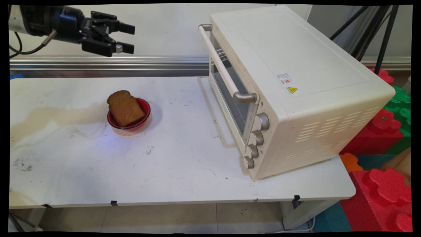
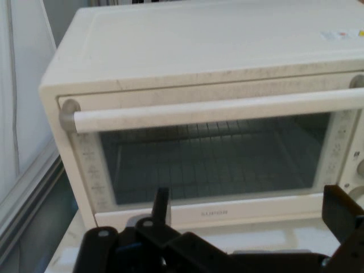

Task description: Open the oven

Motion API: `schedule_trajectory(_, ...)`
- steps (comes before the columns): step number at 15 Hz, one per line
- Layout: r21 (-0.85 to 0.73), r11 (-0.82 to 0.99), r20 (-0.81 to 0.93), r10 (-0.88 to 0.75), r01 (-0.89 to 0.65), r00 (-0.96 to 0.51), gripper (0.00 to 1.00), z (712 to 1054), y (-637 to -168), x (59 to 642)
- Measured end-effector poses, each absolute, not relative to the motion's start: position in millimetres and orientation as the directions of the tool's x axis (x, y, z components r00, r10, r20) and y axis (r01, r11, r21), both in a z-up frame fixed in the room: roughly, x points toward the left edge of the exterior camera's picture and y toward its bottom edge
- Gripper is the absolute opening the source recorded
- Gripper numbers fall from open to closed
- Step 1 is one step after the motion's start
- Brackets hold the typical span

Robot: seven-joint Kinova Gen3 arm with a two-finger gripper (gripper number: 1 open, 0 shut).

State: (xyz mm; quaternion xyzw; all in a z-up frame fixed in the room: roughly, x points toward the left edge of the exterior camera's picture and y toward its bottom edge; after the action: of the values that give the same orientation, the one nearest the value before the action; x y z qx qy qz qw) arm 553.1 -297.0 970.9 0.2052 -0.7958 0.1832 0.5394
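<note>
White table (image 1: pixel 184 171) carries a cream oven (image 1: pixel 296 89), door closed, on its right and toast (image 1: pixel 125 107) in a red bowl (image 1: pixel 144 115) left. Gripper (image 1: pixel 126 38) hovers high, spread and empty, facing the oven.

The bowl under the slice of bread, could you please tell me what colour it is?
The bowl is red with a dark rim, clearest in the main view.

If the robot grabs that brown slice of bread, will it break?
Maybe. The brown bread slice looks soft and light, so a hard pinch could crumble it. It leans over the small red bowl's rim, so a nudge might tip it out.
</note>
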Motion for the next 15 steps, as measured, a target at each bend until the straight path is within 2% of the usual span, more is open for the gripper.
schedule_trajectory(15,-0.060,0.854,0.943,-0.122,-0.517,-0.311,1.00,966,-349,471)
